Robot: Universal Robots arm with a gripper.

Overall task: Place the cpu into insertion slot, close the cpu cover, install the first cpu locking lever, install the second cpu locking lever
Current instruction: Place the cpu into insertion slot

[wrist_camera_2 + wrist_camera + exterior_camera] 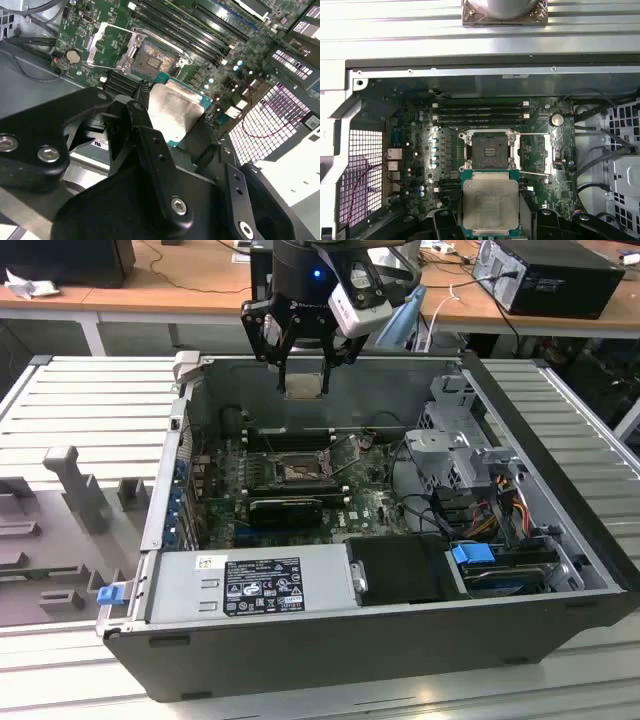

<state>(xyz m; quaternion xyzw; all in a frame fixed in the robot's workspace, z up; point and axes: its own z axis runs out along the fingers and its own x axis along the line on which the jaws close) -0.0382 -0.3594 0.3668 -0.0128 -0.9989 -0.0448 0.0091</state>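
Cpu (490, 204) between jaws, above insertion slot (489, 151)

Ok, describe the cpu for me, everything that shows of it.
The cpu is a small flat square chip: a dull silver-grey metal lid, smudged, with stepped corners, seated on a thin green board that shows as a rim around it. The gripper clamps it by two opposite edges, lid turned toward the wrist cameras. It hangs in the air over the open computer case, well clear of the empty insertion slot. Nothing else touches it.
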